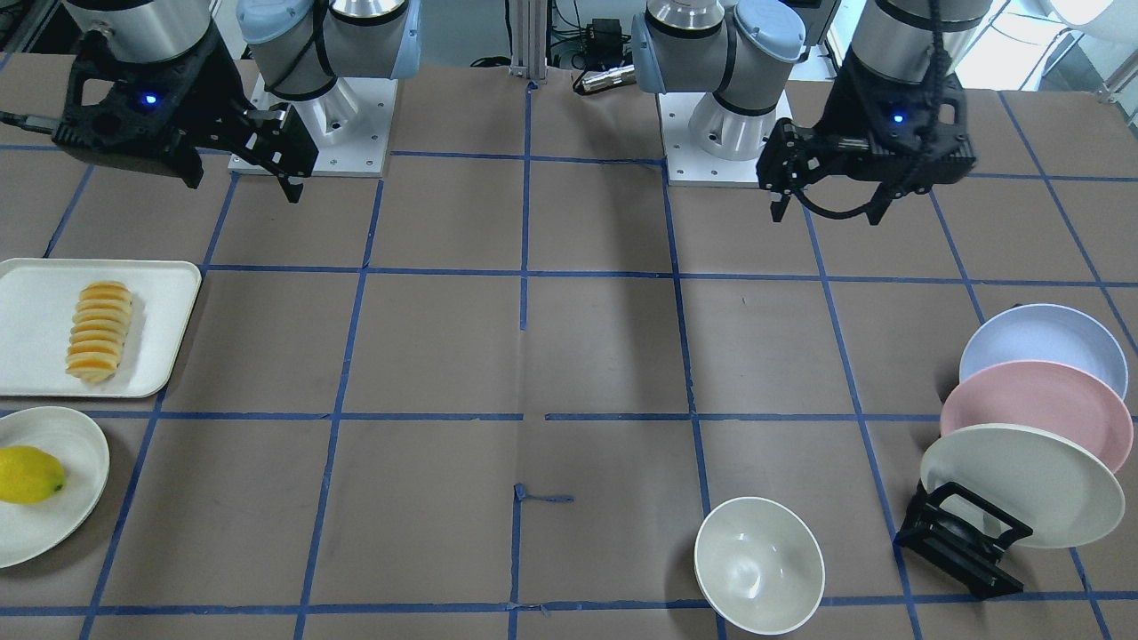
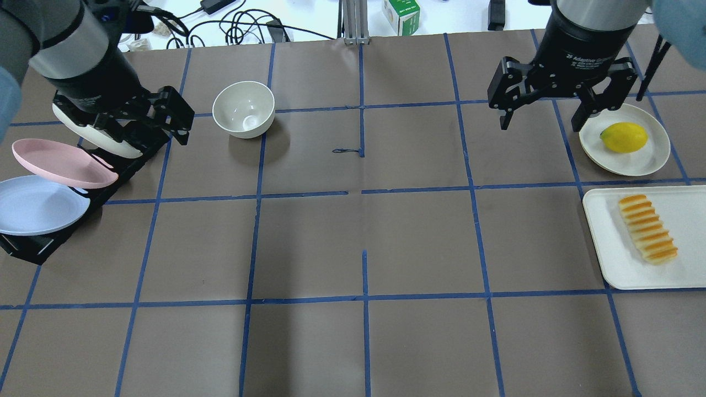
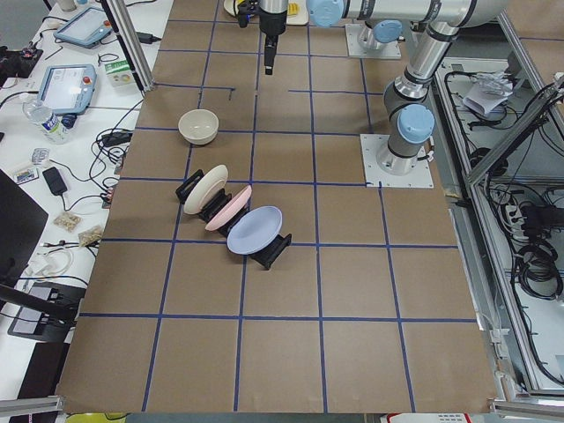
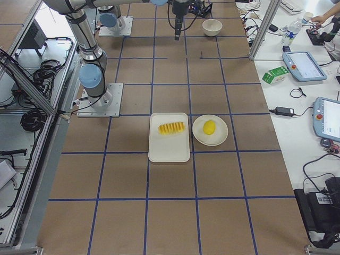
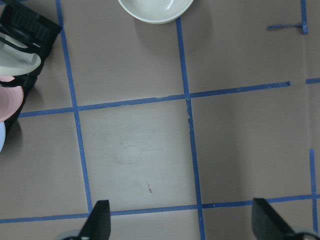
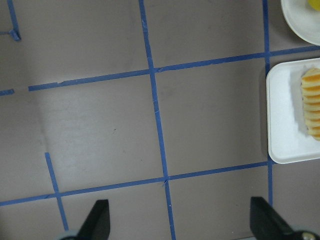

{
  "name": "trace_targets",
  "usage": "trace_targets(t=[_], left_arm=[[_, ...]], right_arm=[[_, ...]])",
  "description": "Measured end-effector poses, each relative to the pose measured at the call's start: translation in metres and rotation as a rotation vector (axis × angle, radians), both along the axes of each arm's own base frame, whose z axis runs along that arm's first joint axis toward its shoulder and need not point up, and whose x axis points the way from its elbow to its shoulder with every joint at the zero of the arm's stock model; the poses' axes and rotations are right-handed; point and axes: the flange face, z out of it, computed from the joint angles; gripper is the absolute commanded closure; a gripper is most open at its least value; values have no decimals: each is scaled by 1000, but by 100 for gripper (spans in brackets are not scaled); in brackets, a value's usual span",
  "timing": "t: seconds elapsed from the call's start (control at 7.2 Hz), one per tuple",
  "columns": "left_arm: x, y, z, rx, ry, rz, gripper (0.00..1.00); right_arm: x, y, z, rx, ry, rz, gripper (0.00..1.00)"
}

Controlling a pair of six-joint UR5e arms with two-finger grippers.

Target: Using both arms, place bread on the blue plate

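Observation:
The bread point(image 1: 100, 331) lies on a white tray point(image 1: 36, 302); it also shows in the overhead view point(image 2: 648, 229) and at the right edge of the right wrist view point(image 6: 312, 107). The blue plate point(image 1: 1040, 347) stands tilted in a black rack point(image 1: 960, 538), the slot nearest the robot; it shows in the overhead view point(image 2: 38, 205) too. My right gripper point(image 2: 543, 125) is open and empty, high above the table, away from the bread. My left gripper point(image 2: 132, 138) is open and empty, above the table beside the rack. The wrist views show both sets of jaws wide apart over bare table.
A pink plate point(image 1: 1031, 418) and a cream plate point(image 1: 1022, 484) stand in the same rack. A white bowl point(image 1: 757, 564) sits on the table near the rack. A lemon point(image 1: 28, 474) lies on a small white plate point(image 1: 80, 498) beside the tray.

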Motion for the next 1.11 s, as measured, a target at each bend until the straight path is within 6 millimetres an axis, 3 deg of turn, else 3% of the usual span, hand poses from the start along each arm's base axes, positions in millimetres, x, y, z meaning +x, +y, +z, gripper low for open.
trace_targets(t=[0.42, 0.69, 0.83, 1.11], left_arm=[[119, -3, -4, 6, -1, 246, 0], [221, 11, -15, 30, 2, 453, 0], [279, 24, -28, 51, 12, 566, 0], [369, 29, -60, 13, -36, 688, 0]], right_arm=[[-98, -17, -8, 18, -10, -91, 0], [-162, -25, -20, 26, -27, -10, 0], [-194, -29, -35, 43, -35, -6, 0], [-251, -42, -98, 100, -61, -12, 0]])
